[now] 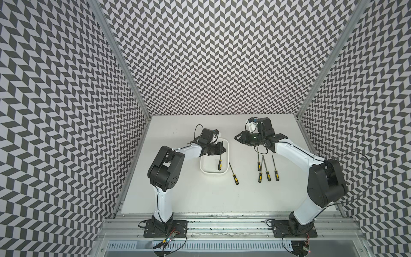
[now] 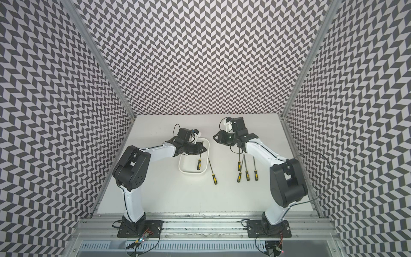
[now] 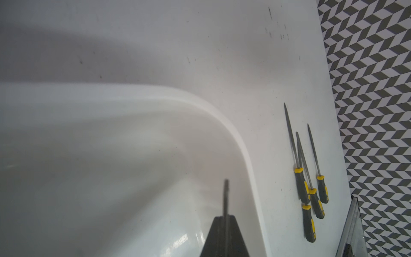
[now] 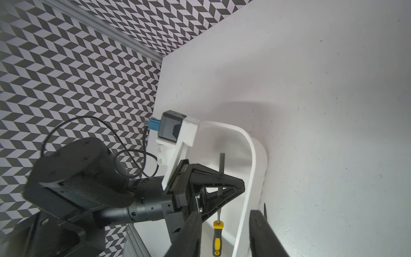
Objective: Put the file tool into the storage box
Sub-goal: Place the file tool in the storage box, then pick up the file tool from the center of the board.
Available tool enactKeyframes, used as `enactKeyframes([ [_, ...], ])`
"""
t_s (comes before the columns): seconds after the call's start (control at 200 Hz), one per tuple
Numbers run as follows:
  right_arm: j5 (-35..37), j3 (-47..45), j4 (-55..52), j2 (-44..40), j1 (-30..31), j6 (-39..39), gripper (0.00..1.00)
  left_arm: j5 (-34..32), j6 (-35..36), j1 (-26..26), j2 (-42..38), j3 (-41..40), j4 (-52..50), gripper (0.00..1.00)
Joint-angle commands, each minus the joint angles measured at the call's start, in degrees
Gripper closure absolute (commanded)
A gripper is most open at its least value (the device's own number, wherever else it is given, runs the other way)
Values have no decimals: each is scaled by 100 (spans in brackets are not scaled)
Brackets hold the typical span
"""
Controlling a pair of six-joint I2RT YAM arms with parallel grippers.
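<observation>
**White storage box: file inside, left claw on its shaft**

Top views: storage box (image 1: 202, 165) sits centre-left on the desk (image 1: 189, 195). The file (image 1: 219, 165) is inside, its yellow-black handle toward the box's lower end and its shaft running up into the left claw (image 1: 223, 149). Right claw (image 1: 237, 137) hangs upper right of the box, apart from it. A loose file (image 1: 235, 179) lies just right of the box, and four more files (image 1: 268, 175) lie further right.

Left wrist: jaws closed on the file shaft, over the box interior.

Right wrist: right claw fingers (image 4: 189, 233) parted, nothing between them.
</observation>
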Motion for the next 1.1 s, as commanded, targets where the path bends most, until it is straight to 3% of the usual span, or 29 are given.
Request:
enactKeyframes([
  [0.0,48,-41,134,-222,18,-88,61,-27,-140,-70,147,310,-229,72],
  [0.07,93,-41,73,-238,19,-140,61,-63,-107,-114,190,417,-376,56],
  [0.115,128,-56,76,-253,18,-159,61,-99,-61,-134,217,489,-478,53],
  [0.386,205,-66,-245,-308,19,-325,62,-251,-2,-146,85,522,-536,52],
  [0.591,948,-113,-1416,-430,10,-847,63,-277,26,-83,-402,735,-460,51],
  [0.681,837,-45,-1944,-418,39,-1058,62,-458,71,44,-705,840,-395,50],
  [0.811,653,-296,-2307,-468,500,-1382,59,-772,142,389,-923,905,-538,45],
  [0.976,501,-925,-2302,-504,1164,-1528,58,-897,89,911,-1189,357,-549,43],
  [1.097,625,-1258,-2278,-477,1429,-1501,58,-962,120,1010,-1456,-31,-450,40],
])
